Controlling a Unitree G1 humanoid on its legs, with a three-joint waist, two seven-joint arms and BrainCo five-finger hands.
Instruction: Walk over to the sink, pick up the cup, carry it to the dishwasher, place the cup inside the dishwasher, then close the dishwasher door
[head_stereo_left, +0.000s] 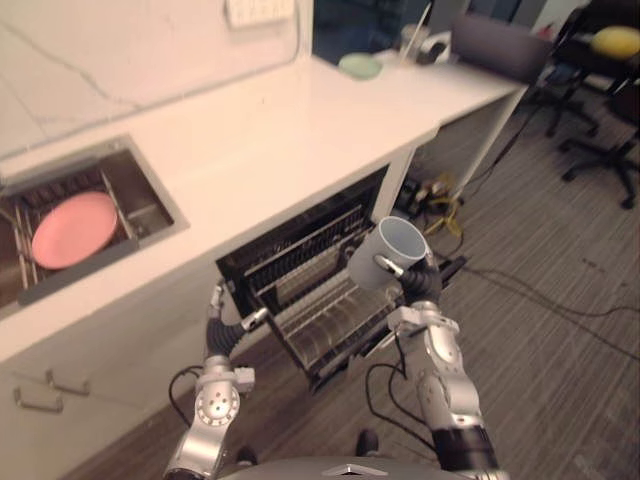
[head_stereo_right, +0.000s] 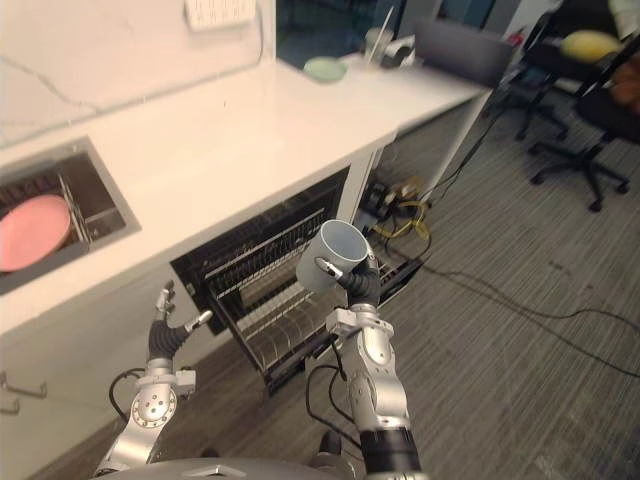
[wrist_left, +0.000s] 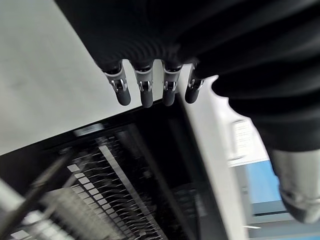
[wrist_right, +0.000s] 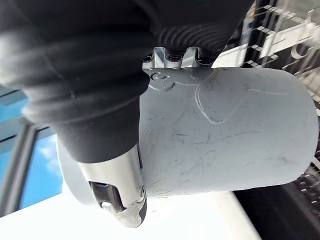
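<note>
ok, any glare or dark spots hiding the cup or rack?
Left eye view: countertop bright, cup in right hand evenly lit, dishwasher rack dark but readable. Right wrist view: cup's scratches plain, no glare. Left wrist view: left hand against a shadowed rack.

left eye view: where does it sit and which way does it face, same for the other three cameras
Left eye view: on the head, looking down at countertop, sink and open dishwasher; both arms show, right hand gripping the cup.
Right eye view: beside it, same scene and arms.
Left wrist view: left wrist, looking past the open left hand into the dishwasher rack.
Right wrist view: right wrist, close against the cup, thumb curled round it.
Shared: the cup, in both eye views and the right wrist view.
</note>
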